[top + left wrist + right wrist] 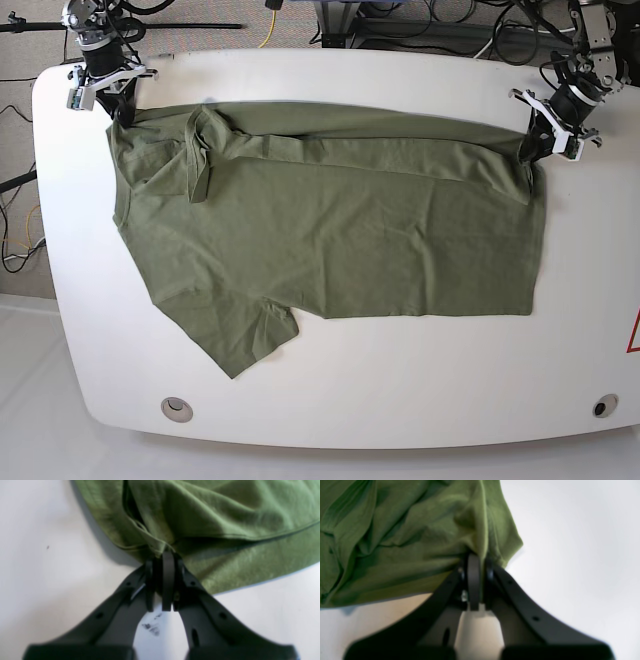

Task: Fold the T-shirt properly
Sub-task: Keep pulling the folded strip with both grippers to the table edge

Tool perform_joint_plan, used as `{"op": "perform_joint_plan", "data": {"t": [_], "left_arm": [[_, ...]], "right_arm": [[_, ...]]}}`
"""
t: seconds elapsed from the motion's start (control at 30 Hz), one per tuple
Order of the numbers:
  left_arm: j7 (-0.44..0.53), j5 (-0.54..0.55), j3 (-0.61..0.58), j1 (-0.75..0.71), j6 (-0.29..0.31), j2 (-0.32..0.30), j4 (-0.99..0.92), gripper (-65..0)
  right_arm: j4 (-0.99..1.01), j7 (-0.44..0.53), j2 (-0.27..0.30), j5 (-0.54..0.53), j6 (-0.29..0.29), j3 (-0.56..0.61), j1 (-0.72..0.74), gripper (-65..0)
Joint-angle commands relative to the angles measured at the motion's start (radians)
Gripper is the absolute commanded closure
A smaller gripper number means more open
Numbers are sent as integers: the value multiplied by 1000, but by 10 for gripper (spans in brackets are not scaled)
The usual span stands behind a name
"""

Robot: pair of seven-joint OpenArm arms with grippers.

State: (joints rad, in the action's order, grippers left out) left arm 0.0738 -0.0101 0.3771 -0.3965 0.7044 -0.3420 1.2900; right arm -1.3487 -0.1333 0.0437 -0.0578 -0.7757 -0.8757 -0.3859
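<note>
T-shirt (330, 245) lies spread across the white table (400, 400), its far edge pinched up at both corners. Left gripper (163, 555) is clamped on fabric at the hem end; right gripper (476, 556) is clamped at the collar end. Your risk, as I judge it: uneven carrying speed skews the fold, and thin pinches may slip.
</note>
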Motion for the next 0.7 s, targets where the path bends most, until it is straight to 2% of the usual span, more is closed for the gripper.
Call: {"op": "perform_joint_plan", "data": {"t": [0.0,0.27,0.43,0.67], "left_arm": [[-833,-244,-25,-48,-6,8,-88,0],[-800,-244,-26,-49,-6,2,-181,0],[-756,-244,-26,-74,-6,2,-204,0],[-744,-245,-26,-77,-6,1,-226,0]], "right_arm": [[41,-297,-21,244,78,11,-29,0],[42,-297,-18,249,78,-9,-32,0],[44,-297,-18,252,78,-21,-29,0],[44,-297,-17,252,78,-17,-28,0]]}}
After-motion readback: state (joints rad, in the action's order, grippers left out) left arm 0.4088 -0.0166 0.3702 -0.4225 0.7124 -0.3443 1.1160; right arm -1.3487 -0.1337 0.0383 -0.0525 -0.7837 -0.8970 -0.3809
